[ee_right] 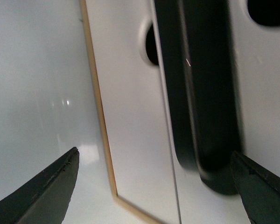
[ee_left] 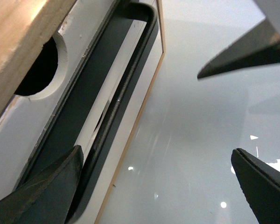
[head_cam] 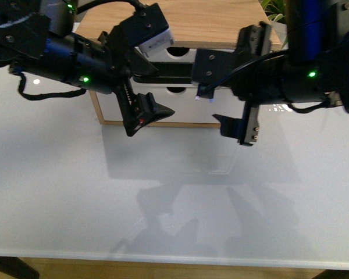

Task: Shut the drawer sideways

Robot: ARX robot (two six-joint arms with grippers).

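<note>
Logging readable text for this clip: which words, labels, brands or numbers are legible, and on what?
None can be read.
White sticker on the left arm: dark print, too blurred to read.
Drawer front: no markings visible.

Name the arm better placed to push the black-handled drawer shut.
Neither clearly: both grippers, open, stand about level with the handle of the drawer.
</note>
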